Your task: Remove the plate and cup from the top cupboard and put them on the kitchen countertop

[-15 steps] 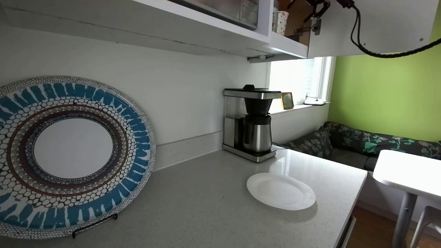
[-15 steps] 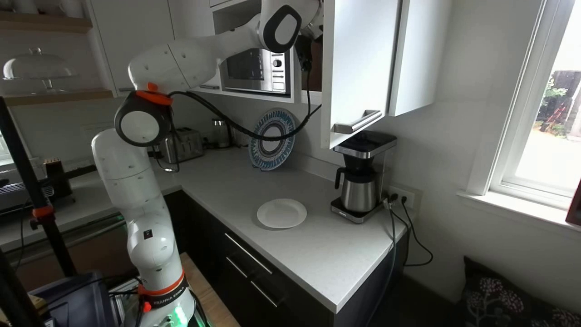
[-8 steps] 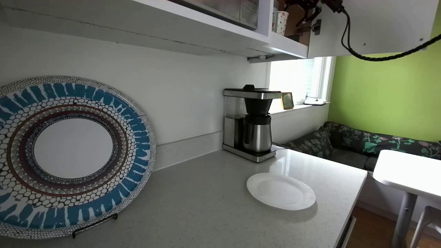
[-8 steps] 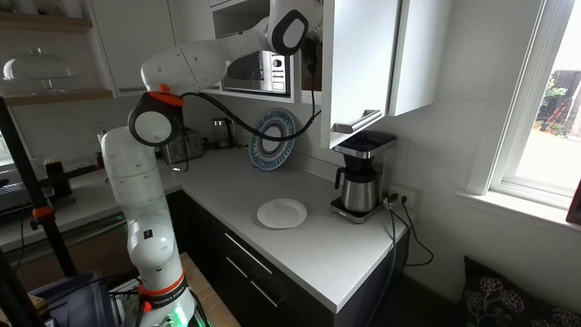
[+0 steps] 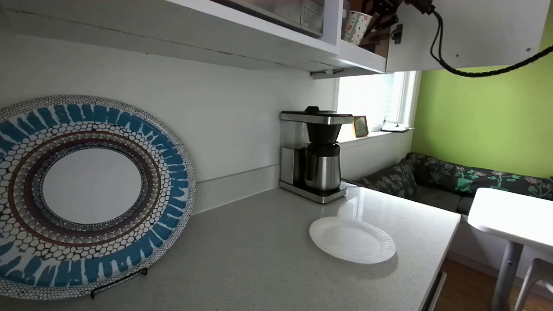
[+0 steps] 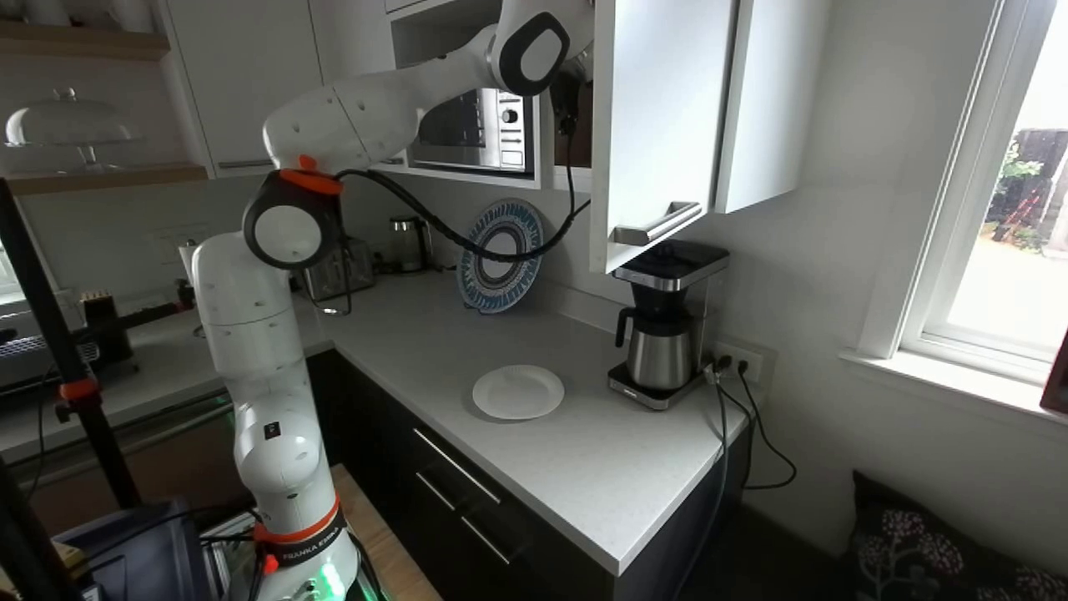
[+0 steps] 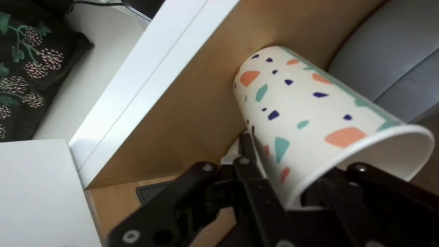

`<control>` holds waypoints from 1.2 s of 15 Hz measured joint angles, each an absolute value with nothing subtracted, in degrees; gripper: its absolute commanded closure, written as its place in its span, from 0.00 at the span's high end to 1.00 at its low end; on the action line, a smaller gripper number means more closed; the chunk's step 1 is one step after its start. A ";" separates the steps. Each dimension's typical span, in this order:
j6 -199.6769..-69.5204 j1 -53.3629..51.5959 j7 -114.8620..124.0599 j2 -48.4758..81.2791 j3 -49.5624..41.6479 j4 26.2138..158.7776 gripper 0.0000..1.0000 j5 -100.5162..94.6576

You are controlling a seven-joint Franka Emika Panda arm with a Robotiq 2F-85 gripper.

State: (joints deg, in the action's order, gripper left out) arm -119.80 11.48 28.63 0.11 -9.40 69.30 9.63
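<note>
The cup [image 7: 301,103], pale with coloured specks, leans inside the open top cupboard [image 7: 185,137]. In an exterior view the cup [image 5: 356,28] tilts toward my gripper [image 5: 380,21]. Seen from the wrist, my gripper [image 7: 284,175] straddles the cup's wall. A dark fingertip [image 7: 247,147] presses on the outside, where the wall looks dented. The opposite finger reaches into the mouth, its tip hidden by the cup. On the kitchen countertop [image 5: 242,259] the white plate [image 5: 352,240] lies flat; the same plate [image 6: 517,392] shows in both exterior views.
A smooth grey object [image 7: 387,51] stands close beside the cup. The cupboard door [image 6: 667,100] hangs open next to the arm, and a microwave [image 6: 471,125] sits on its far side. Below are a coffee maker [image 5: 315,160] and a blue-patterned decorative plate [image 5: 93,185].
My gripper has moved down and toward the cup, and its jaws have closed in. The cup, upright before, now leans toward the gripper. The plate has stayed put.
</note>
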 measured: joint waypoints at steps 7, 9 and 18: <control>-116.58 11.80 26.76 -2.85 -10.03 69.13 0.00 12.34; -115.34 11.82 24.57 -4.64 -10.35 69.63 0.00 14.24; -98.87 11.23 9.58 -15.12 -11.00 78.67 0.00 18.26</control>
State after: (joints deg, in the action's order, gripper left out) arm -98.87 11.23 9.58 -15.12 -11.00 78.67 18.26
